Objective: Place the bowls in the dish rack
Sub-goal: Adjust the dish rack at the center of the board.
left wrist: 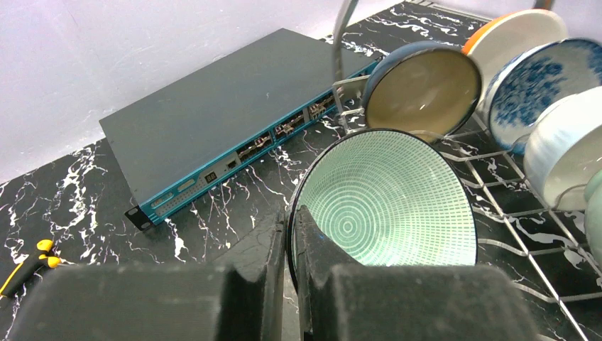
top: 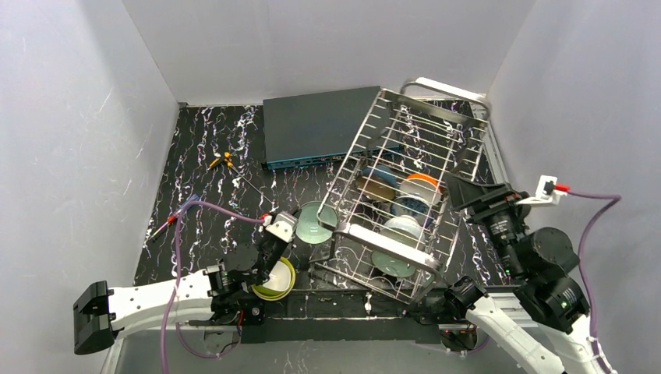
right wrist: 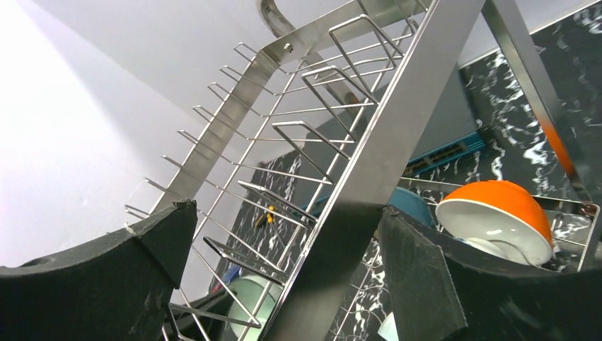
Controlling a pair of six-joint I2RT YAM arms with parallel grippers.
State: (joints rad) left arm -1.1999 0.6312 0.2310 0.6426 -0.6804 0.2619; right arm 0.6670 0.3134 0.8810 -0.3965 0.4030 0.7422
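— Step in hand?
— Loading one more bowl, by the look of it. Nearest, under the left forearm: a lime-yellow bowl [top: 274,280] on the table [top: 203,204], untouched. Just beyond, the left gripper [left wrist: 287,222], jaws together, pinched on the near rim of the pale green bowl [left wrist: 387,206]. Held on edge, hollow toward the wrist camera, just outside the dish rack [top: 387,238] on its left side.
— And the other arm?
— At the rack's right edge, the right gripper [right wrist: 284,213], jaws wide apart, astride a flat steel rail. Clamped on nothing: a gap visible to one side of the rail.
— Next move?
— Probably a lift over the side wire, then a lowering between two tines. Calls for a free slot: near rows taken, far rows of tines bare. Calls for care with the rack too; sits askew to the table edge in the top view.
— Materials?
— Green bowl: glazed by the shine, fine concentric ribbing inside, thin dark rim. Likely slippery under the black rubbery pads [left wrist: 397,302]. Farther in, on edge between the wires: a beige-lined bowl [left wrist: 426,89] with dark blue outside, a white bowl [left wrist: 515,35] with orange outside, a blue-patterned bowl [left wrist: 550,82], a plain white bowl [left wrist: 568,153]. Rack itself: bright polished steel, thin tines, thick loop handles. Beyond, a flat dark-teal box [left wrist: 213,114], matt, with a row of ports along the front. Black marble with white veins under everything.
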